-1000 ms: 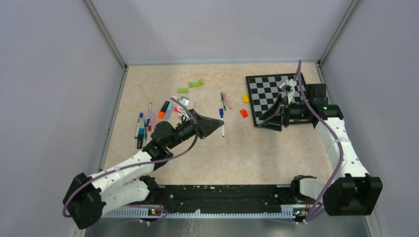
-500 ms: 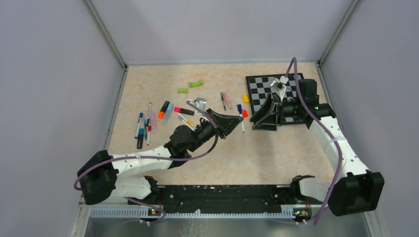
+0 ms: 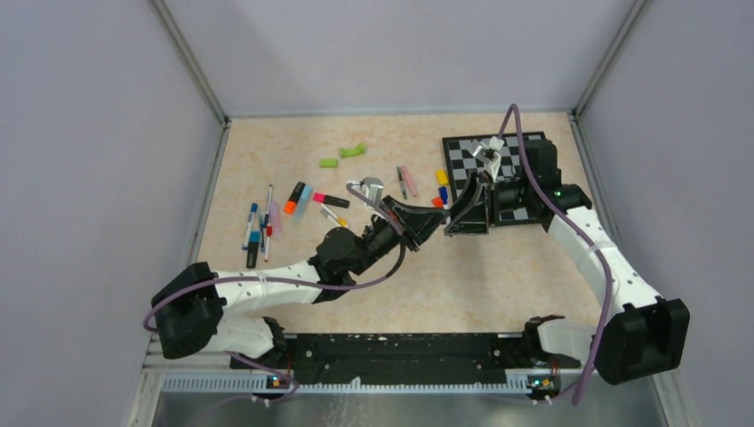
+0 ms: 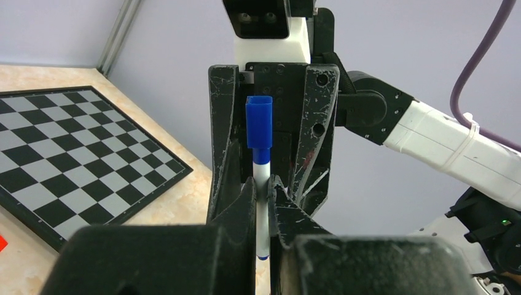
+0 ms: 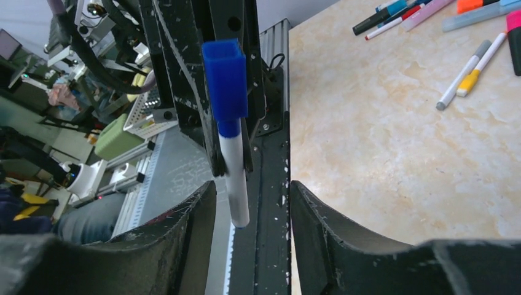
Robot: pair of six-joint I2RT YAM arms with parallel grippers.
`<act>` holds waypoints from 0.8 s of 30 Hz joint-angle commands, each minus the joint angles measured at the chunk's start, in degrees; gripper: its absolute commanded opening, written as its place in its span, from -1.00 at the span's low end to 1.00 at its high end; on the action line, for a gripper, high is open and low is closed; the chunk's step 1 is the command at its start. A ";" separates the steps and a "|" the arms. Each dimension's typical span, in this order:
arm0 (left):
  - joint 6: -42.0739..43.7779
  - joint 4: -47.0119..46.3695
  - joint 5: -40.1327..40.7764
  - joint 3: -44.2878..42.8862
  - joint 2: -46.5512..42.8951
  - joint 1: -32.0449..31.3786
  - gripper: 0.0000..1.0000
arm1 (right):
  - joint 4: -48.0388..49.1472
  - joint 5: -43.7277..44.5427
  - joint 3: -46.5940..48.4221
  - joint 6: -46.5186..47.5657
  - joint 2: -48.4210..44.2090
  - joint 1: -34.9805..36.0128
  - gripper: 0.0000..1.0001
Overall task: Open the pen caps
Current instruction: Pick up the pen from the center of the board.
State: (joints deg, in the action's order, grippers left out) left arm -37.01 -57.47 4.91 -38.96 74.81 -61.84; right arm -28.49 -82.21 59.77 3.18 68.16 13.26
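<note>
A white pen (image 4: 262,206) with a blue pen cap (image 4: 258,123) is held at a slant in my left gripper (image 4: 263,187), which is shut on the barrel below the cap. In the top view the left gripper (image 3: 433,220) and right gripper (image 3: 455,216) meet tip to tip near the chessboard's left edge. My right gripper (image 5: 252,196) is open. Its fingers (image 5: 190,230) flank the pen's barrel (image 5: 235,184) without touching it. The blue cap (image 5: 225,80) points toward the right wrist camera.
A chessboard (image 3: 514,147) lies at the back right under the right arm. Several capped pens (image 3: 262,222) lie at the left, with more pens (image 3: 405,181) near the middle. Green curved pieces (image 3: 353,150) and a yellow block (image 3: 441,177) lie on the table.
My left arm carried the blue-capped pen to the right. The right gripper came left off the chessboard to meet it, and its jaws narrowed a little around the pen.
</note>
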 commanded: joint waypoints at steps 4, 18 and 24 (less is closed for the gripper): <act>1.73 -4.78 0.72 -1.94 1.19 -0.72 -1.00 | 4.06 -0.04 1.17 -2.73 0.88 1.94 -0.38; 5.02 -2.51 2.98 -0.17 -2.89 -0.74 -0.15 | 4.94 0.13 -1.36 -1.67 -0.13 2.01 -1.00; 9.14 2.95 2.23 1.18 -8.60 -0.21 0.70 | 3.50 -0.65 -2.10 0.66 -0.31 2.00 -1.00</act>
State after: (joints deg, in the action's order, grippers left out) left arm -31.66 -55.90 7.46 -38.72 70.91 -62.35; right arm -25.06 -81.76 57.78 1.41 69.19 14.63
